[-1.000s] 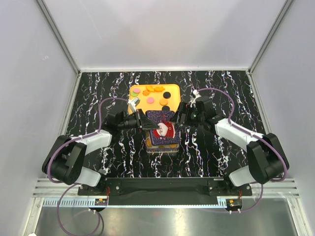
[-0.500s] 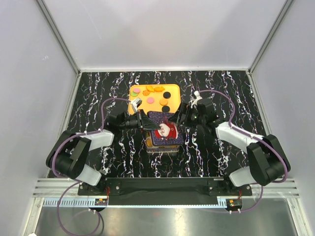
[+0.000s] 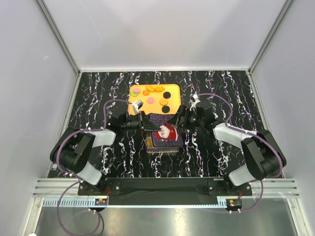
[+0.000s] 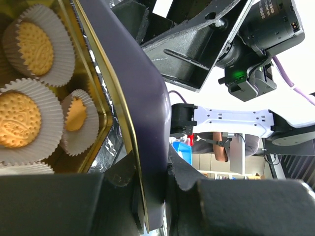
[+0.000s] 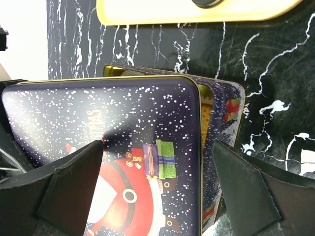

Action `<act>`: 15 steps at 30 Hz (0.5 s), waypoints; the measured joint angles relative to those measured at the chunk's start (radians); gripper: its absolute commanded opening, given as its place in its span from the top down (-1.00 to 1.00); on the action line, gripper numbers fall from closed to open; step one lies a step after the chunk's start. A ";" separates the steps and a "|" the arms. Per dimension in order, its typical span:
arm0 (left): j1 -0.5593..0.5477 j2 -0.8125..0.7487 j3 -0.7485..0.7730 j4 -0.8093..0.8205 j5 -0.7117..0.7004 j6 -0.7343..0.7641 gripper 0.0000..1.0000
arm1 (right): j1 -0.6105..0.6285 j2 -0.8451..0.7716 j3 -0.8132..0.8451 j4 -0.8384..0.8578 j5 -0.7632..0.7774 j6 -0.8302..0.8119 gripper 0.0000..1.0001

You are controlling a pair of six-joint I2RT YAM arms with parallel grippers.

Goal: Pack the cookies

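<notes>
Marble table point(image 3: 98, 98): carries the tray at the far side and the tin at centre.
Tray point(image 3: 174, 101): roughly a dozen pieces lie loose on it.
Tin point(image 3: 162, 147): paper cups point(image 4: 29, 123) with biscuits sit inside.
Lid point(image 5: 98, 118): tilted above the tin, not seated.
Left end effector point(image 4: 152, 196): I clamp the lid's edge.
Right end effector point(image 5: 156, 157): spread wide astride the lid, no grip.
Cookies point(image 3: 158, 89): some on the tray, some in the tin; I judge packing unfinished.

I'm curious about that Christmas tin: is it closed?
Not shut. The lid sits askew over the tin, and the left pincer holds one edge up, with cookies visible underneath.
</notes>
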 measured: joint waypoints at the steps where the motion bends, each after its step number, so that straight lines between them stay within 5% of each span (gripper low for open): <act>1: 0.000 0.004 0.000 -0.004 0.000 0.003 0.89 | 0.000 0.005 -0.005 0.006 -0.001 0.003 -0.99; 15: 0.000 0.019 0.000 -0.031 -0.001 0.036 0.79 | -0.001 0.026 -0.040 0.056 -0.010 0.013 -0.99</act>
